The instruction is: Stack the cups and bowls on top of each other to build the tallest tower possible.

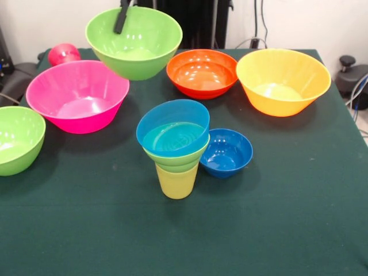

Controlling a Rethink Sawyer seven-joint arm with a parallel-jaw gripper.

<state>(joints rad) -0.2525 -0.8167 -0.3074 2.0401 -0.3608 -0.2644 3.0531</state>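
Observation:
A large lime green bowl (138,49) hangs above the table at the back left. My gripper (120,24) is shut on its rim, with one black finger (122,16) showing inside the bowl. In the middle stands the tower: a pale yellow cup (176,183) carrying small lime green bowls (177,160) with a light blue bowl (172,131) on top. A dark blue bowl (226,153) sits touching the tower's right side. A pink bowl (77,96), an orange-red bowl (202,73) and a yellow-orange bowl (283,81) stand along the back. The red cup (64,53) lies behind the pink bowl.
Another lime green bowl (17,139) sits at the left edge, partly cut off. The dark green tablecloth (270,218) covers the table. Cables and dark equipment (352,75) lie beyond the table's right back corner.

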